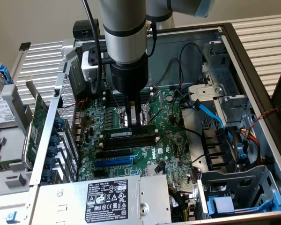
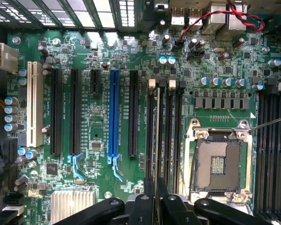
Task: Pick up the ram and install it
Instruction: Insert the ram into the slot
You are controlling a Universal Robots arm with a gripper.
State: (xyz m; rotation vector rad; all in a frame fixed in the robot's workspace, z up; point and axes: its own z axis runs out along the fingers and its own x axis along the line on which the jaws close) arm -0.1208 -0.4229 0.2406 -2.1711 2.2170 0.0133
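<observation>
Open PC case [image 1: 178,42] lying flat on a slatted metal desk [image 1: 264,35], plain beige wall [image 1: 33,18] behind it. Dead centre of the exterior view, the hand [image 1: 135,119] is pinching the ram [image 1: 131,134], stood on edge right at the black memory slots [image 1: 131,142].

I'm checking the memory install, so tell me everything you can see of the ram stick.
The ram is a long, thin board, its face dark with a pale label, standing on edge along the black memory slots of the green motherboard. The gripper is shut on its upper edge near the middle. Whether it is fully seated cannot be told.
</observation>
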